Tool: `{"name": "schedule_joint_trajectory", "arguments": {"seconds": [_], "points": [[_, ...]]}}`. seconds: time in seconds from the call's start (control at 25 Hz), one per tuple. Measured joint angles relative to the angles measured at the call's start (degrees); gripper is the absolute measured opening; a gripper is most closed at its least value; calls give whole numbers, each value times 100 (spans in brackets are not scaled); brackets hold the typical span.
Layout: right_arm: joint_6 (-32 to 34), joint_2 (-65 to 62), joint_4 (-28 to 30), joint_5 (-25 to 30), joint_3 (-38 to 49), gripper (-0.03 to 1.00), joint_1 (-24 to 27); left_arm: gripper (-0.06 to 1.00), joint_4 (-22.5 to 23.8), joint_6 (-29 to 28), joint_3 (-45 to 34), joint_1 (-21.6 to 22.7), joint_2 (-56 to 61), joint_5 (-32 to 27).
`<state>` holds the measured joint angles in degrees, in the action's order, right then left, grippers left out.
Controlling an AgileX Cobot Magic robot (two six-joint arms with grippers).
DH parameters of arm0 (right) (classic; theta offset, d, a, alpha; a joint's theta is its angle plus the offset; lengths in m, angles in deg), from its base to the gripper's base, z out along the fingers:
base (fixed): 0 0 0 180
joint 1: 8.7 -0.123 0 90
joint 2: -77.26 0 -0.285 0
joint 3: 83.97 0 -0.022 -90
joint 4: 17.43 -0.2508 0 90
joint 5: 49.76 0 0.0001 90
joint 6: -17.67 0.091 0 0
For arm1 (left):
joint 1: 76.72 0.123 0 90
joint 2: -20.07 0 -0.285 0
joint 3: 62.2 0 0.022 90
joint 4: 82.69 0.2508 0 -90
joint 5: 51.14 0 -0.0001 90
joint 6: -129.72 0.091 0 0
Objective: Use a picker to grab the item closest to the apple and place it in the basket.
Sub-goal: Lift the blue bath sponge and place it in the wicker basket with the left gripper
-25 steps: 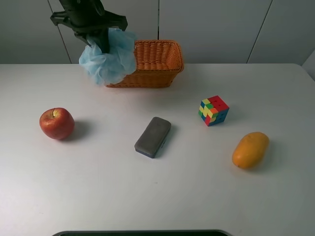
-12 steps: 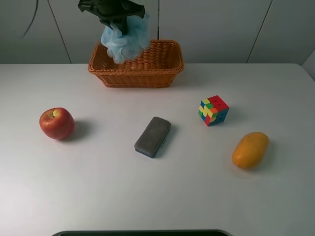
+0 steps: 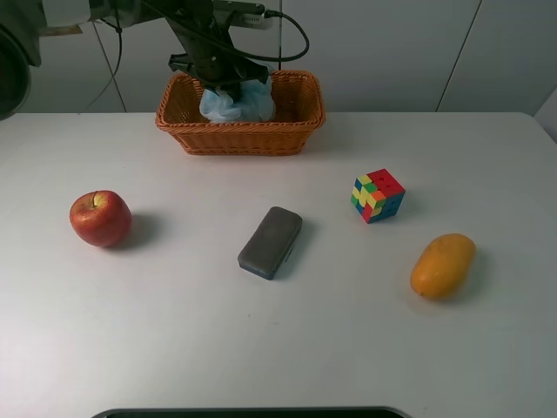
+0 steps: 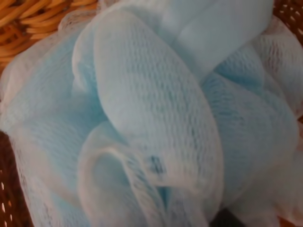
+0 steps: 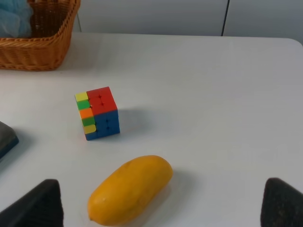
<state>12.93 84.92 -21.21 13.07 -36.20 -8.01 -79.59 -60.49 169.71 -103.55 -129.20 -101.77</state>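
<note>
A light blue mesh bath pouf (image 3: 237,104) sits low inside the orange wicker basket (image 3: 248,139) at the back of the table. My left gripper (image 3: 226,80) reaches down into the basket from above and is shut on the pouf. In the left wrist view the pouf (image 4: 151,118) fills the picture, with basket weave (image 4: 28,19) at the edges, and the fingers are hidden. The red apple (image 3: 100,218) lies at the left of the table. My right gripper (image 5: 158,208) is open and empty, out of the exterior high view.
A grey eraser block (image 3: 271,242) lies mid-table. A coloured puzzle cube (image 3: 378,195) and an orange mango (image 3: 443,265) lie to the right; both show in the right wrist view, cube (image 5: 98,112) and mango (image 5: 130,190). A dark edge (image 3: 252,413) runs along the table front.
My left gripper has carried the pouf from the basket's left side to over it and then lowered it inside. Nothing else has moved.
</note>
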Motion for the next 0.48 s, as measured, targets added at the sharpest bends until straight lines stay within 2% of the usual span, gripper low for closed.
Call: {"name": "schedule_joint_trajectory", "arguments": {"seconds": [0.12, 0.16, 0.32, 0.48], "points": [[0, 0, 0, 0, 0, 63, 0, 64, 0, -15, 5, 10, 0, 95], [0, 0, 0, 0, 0, 63, 0, 69, 0, -15, 5, 22, 0, 95], [0, 0, 0, 0, 0, 63, 0, 73, -22, -15, 5, 64, 54, -53], [0, 0, 0, 0, 0, 63, 0, 73, -5, -15, 5, 96, 448, -683]]}}
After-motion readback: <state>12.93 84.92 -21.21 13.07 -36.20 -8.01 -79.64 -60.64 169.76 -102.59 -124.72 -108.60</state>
